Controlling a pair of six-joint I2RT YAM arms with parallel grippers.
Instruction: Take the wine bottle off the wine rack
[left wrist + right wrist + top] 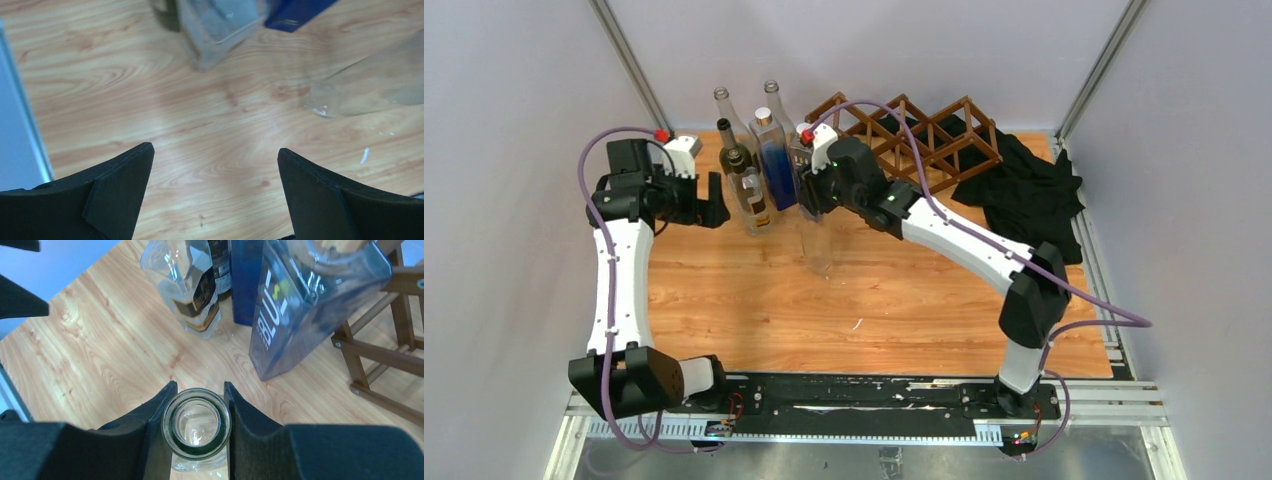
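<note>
Hovering spread and empty, the left claw [716, 203] sits at the far left beside a group of standing bottles [754, 180]. Right of them, the right claw [200, 386] pinches the neck of the clear wine bottle [196, 422], which is upright over the counter [874, 300] and out of the wine rack [914, 135] further right. Probably the set-down step: the next move calls for seating the base, then spreading the claw

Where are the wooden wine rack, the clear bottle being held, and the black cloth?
wine rack [936, 125], top view, a lattice joint.
clear bottle [196, 425], right wrist view, its open mouth.
black cloth [1024, 195], top view, middle of the heap.
</note>
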